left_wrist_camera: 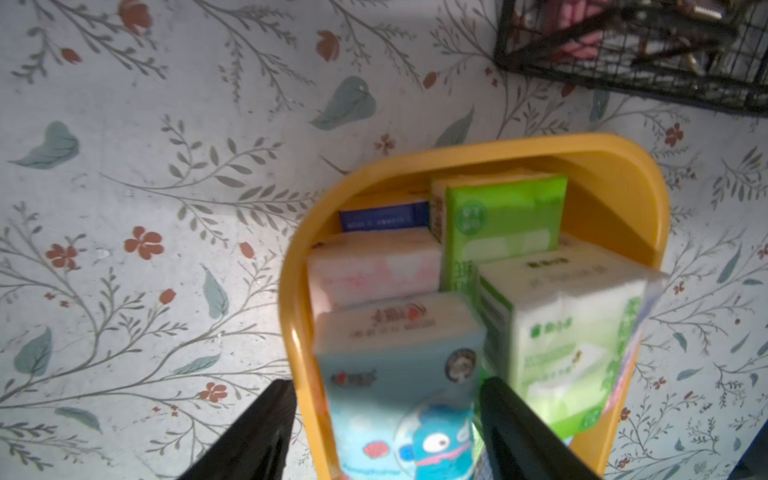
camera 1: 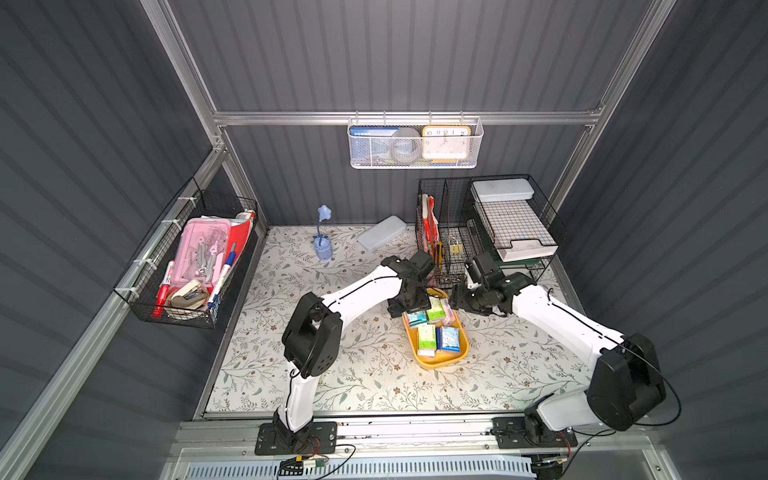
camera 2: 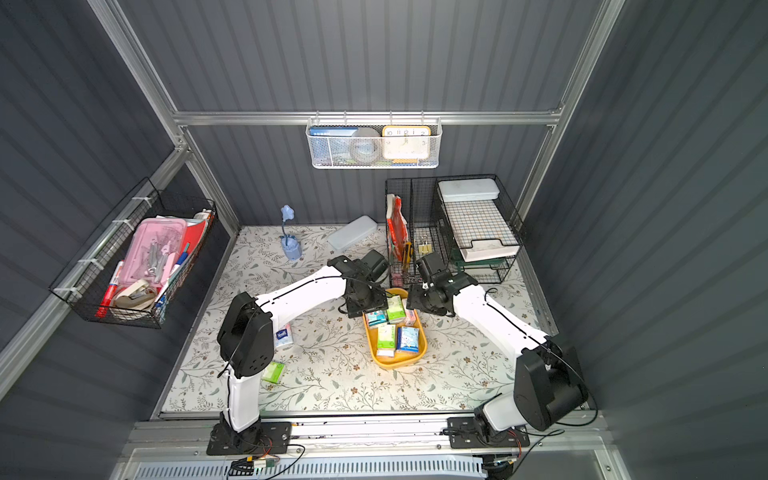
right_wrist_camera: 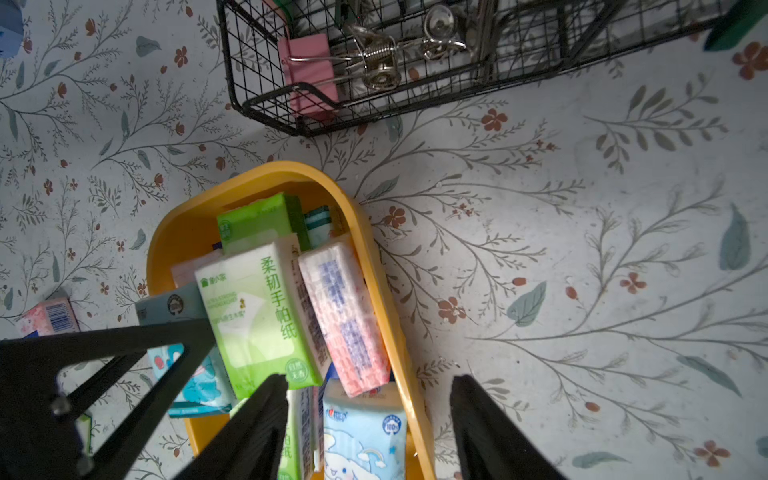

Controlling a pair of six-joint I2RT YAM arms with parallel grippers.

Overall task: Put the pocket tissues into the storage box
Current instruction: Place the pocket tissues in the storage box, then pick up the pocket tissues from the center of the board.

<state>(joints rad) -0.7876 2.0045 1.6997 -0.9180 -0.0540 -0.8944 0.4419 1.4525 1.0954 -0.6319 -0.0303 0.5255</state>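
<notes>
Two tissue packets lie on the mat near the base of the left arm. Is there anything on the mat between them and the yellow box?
Nothing visible does. The mat between the green packet, the blue-and-white packet and the yellow box is bare. Only the left arm's elbow stands close beside both packets.

The left arm and right arm both stretch inward, wrists bent downward, heads almost meeting — the left gripper and right gripper point down side by side, jaws standing well apart.
</notes>
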